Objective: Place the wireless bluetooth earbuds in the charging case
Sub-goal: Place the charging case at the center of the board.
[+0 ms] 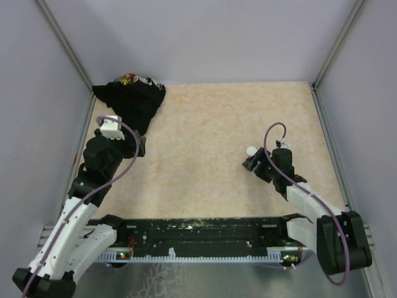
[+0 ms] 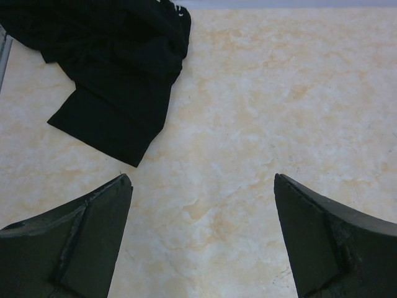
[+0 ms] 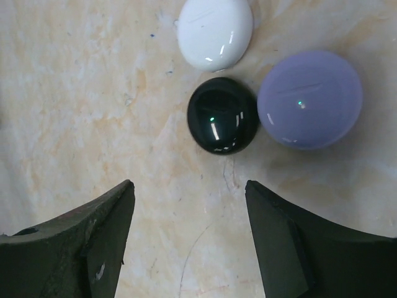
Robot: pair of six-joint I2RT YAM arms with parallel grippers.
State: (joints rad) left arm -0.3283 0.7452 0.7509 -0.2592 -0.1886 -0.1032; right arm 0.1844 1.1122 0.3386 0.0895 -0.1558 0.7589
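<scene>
The right gripper (image 3: 188, 186) is hanging low over the table (image 3: 68, 93) with its jaws standing apart and nothing between them. Just ahead of its fingertips three glossy round pieces are lying close together. A black disc (image 3: 223, 115) is sitting nearest, almost in line with the gap. A lavender disc (image 3: 309, 99) is lying just beside it toward the right finger, and a white disc (image 3: 215, 32) is lying farther ahead. No earbuds are showing loose in any view, and no opened charging case is showing either, so where the buds are sitting cannot be told. The left gripper (image 2: 202, 180) is likewise hovering wide open and empty, with a crumpled black cloth (image 2: 118, 68) lying ahead and to its left. The buds are likely going to handle as light, hard, slick things, prone to squirting from the pads. Pinching gently across their flatter flanks, rather than over a rounded crown, is looking wisest.
</scene>
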